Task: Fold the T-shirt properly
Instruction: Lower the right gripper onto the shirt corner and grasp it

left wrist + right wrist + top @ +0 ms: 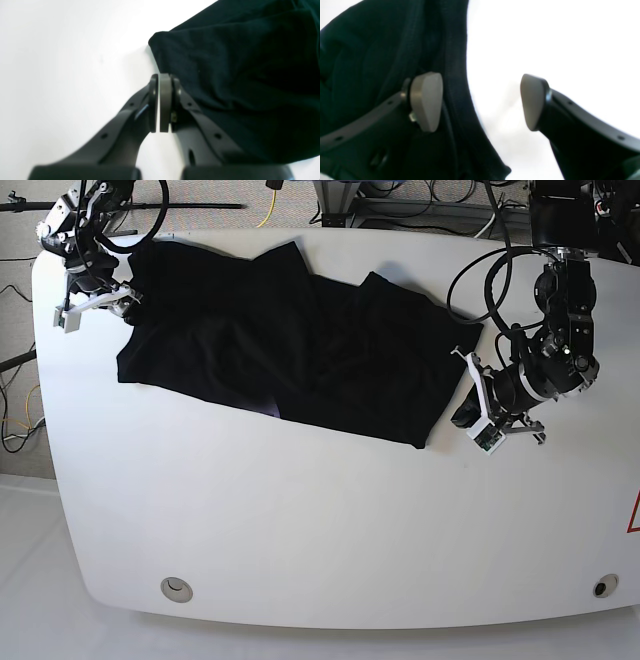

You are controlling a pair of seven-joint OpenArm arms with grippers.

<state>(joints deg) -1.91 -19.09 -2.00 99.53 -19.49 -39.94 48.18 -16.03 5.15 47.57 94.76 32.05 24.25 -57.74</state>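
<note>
I have the T-shirt (290,340) lying plain side up across the far half of the white desk (320,520), spread but rumpled, with creases through the middle and its edges uneven, so I judge I am at the start of the fold, picking my two grip points. My left tool (161,102) sits just off one edge of the cloth with its pads pressed flat together and nothing between them; it is clenched on empty air and must be released before it can take anything. My right tool (480,102) is released wide: one pad (426,101) hangs over the ribbed hem of the shirt and the other (532,101) over bare desk, so the hem runs between the two. To do this step well I would lower that tool until the pads bracket the hem, catch both layers, and close only once cloth is well inside. I would then open the left tool, slide it onto the near corner (156,40) and match the height of the other side, so the cloth lifts evenly instead of twisting. As for room, the whole near half of the desk is bare, giving me plenty of space to drag and lay the fold; the far edge is tight, with cables (480,275) close behind the shirt there.
</note>
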